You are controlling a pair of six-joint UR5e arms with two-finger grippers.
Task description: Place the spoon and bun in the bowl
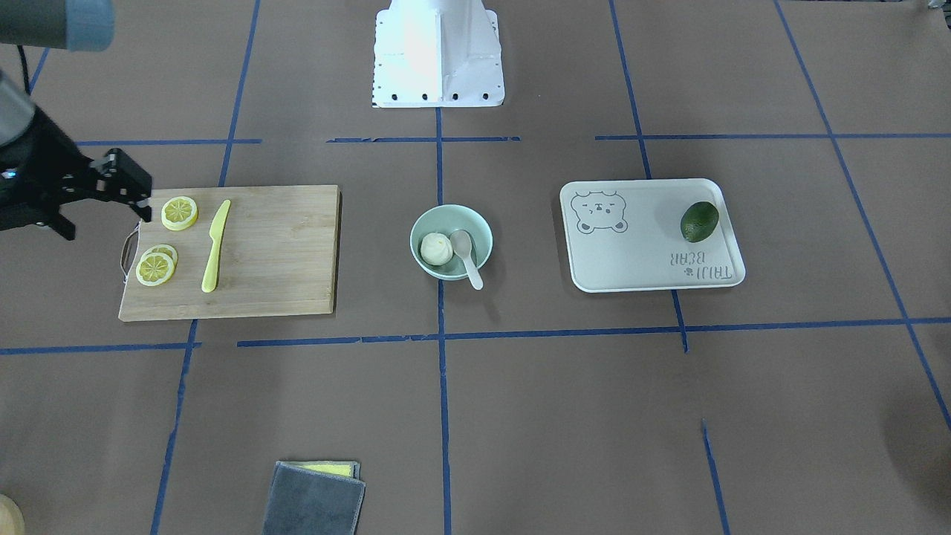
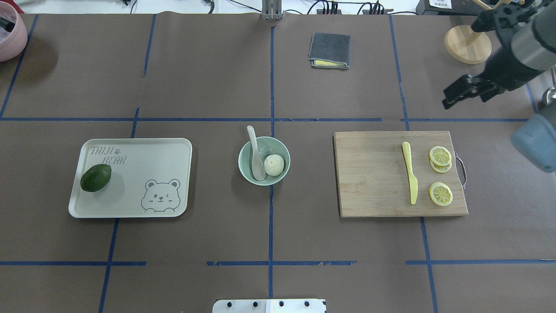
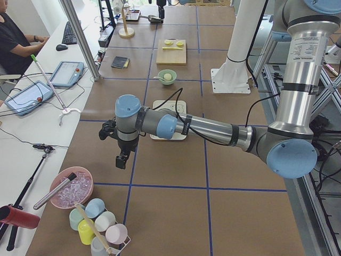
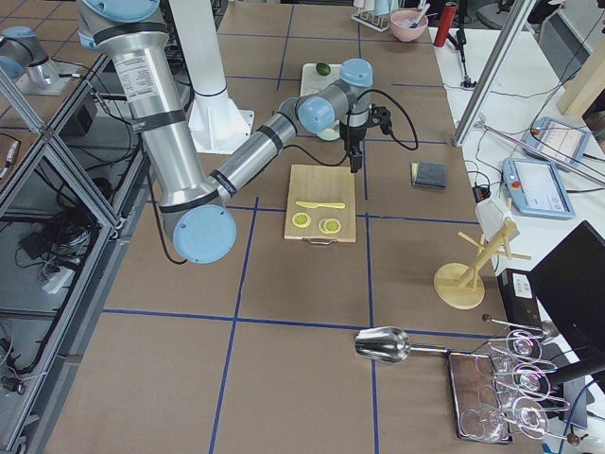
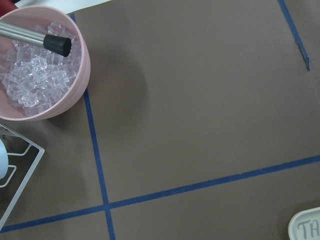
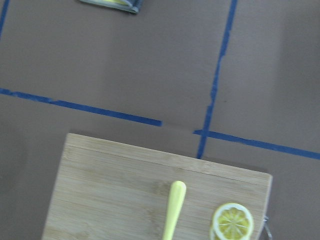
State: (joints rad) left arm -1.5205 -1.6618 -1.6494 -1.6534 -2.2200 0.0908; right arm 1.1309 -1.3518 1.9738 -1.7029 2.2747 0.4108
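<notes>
Bun [image 2: 274, 164] and spoon [image 2: 256, 155] in bowl [image 2: 282, 150], spoon handle over far rim; overhead shows right gripper [image 2: 448, 101] raised beyond cutting board [image 2: 373, 174], finger spread unreadable; left gripper [image 3: 122, 159] shows only in exterior left, state undeterminable.

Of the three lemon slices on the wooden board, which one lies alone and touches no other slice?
The lemon slice at the end of the board nearer the robot lies alone. The other two slices overlap each other, farther from the robot.
</notes>
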